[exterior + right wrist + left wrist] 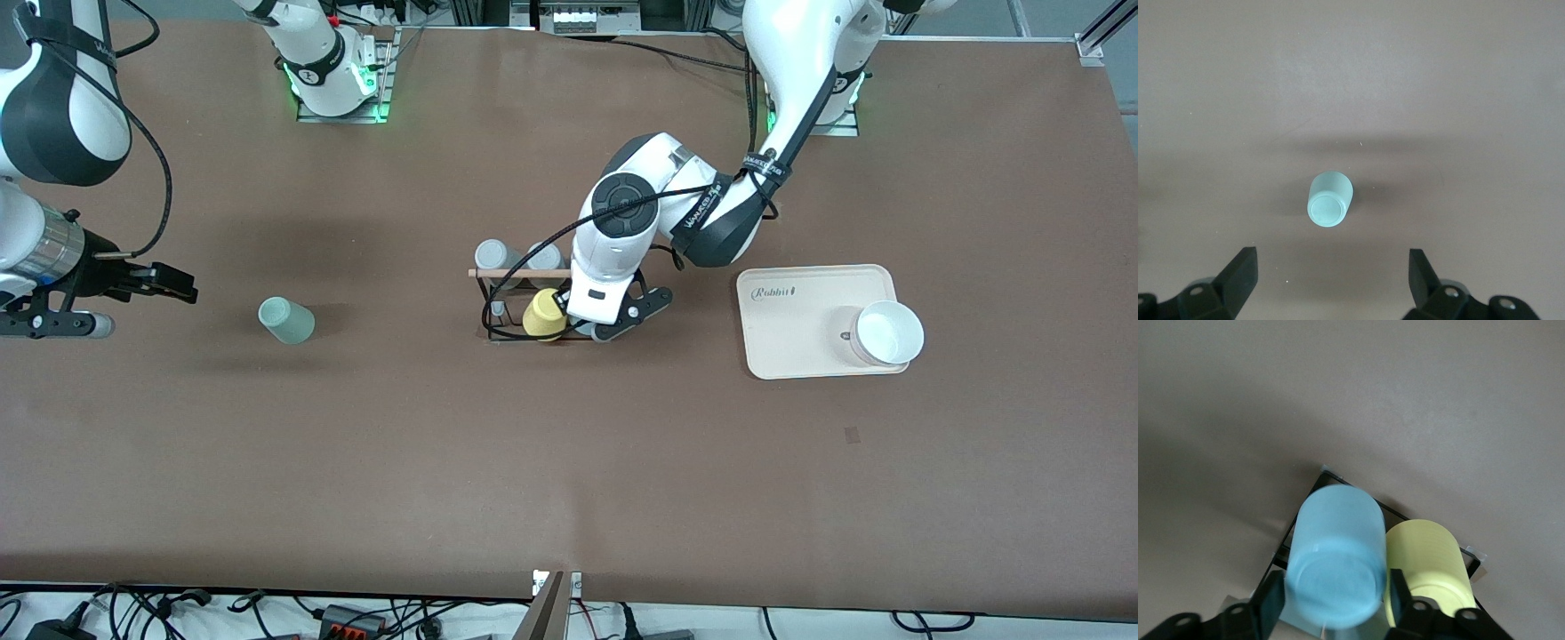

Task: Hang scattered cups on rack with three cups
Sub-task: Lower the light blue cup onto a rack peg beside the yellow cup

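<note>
Blue cup (1335, 557) on rack (511, 302) beside yellow cup (544, 315); left gripper (1335, 600) fingers flank it, grip uncertain; right gripper (1331, 277) spread wide above mint cup (1330, 200), waiting.

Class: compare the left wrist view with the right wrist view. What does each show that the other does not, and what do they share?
Left wrist only: the blue cup between the left claw's fingers, beside the yellow cup on the rack.
Right wrist only: the mint cup lying alone on the table, with the right claw open above it.
Shared: brown table, black fingers.
</note>
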### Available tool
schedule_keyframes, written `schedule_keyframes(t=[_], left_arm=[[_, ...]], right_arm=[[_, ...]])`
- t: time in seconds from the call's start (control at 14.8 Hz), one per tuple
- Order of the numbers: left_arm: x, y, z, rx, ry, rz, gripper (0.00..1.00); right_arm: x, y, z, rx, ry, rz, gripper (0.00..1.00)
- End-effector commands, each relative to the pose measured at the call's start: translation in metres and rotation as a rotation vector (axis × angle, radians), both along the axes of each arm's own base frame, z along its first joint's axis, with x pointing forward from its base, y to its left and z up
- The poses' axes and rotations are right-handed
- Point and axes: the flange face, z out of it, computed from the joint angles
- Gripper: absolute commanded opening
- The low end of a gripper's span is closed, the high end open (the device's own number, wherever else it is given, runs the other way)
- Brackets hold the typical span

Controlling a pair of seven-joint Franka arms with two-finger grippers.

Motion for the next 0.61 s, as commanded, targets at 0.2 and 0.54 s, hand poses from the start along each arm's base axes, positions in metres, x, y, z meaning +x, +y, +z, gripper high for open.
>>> schedule_keyframes(t=[0.2, 0.54], left_arm=[[0.011, 0.011, 0.034, -0.010, -0.044, 0.004, 0.82], [0.035, 0.077, 0.063, 0.103, -0.033, 0.028, 0.93]], right_arm=[[0.006, 0.001, -0.021, -0.003, 0.017, 0.016, 1.00], [0.012, 0.012, -0.053, 0.000, 0.061, 0.023, 1.00]])
